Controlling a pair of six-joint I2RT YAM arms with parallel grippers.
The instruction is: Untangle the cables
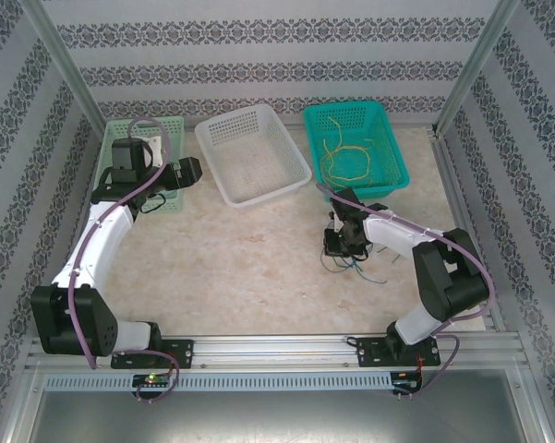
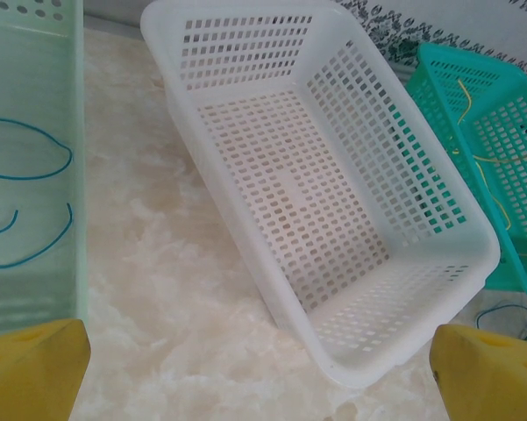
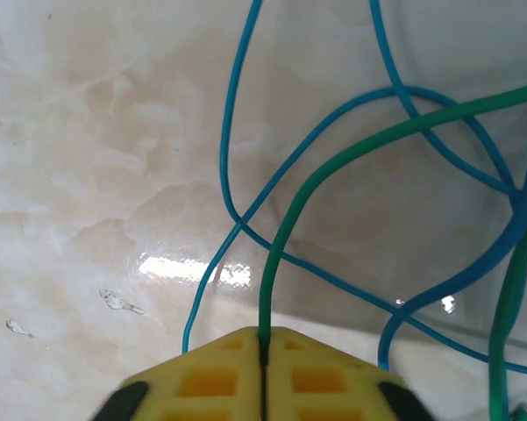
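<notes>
My right gripper is shut on a green cable, which runs up out of the seam between the yellow fingers. Blue cables loop across it on the marble tabletop. From above, the right gripper points down over this small tangle at centre right of the table. Yellow cables lie in the teal basket. Blue cables lie in the light-green basket. My left gripper is open with nothing between its fingers, held above the table beside the white basket.
The white basket stands between the light-green basket and the teal one at the back of the table. Patterned walls and metal posts enclose the table. Open marble lies between the two arms.
</notes>
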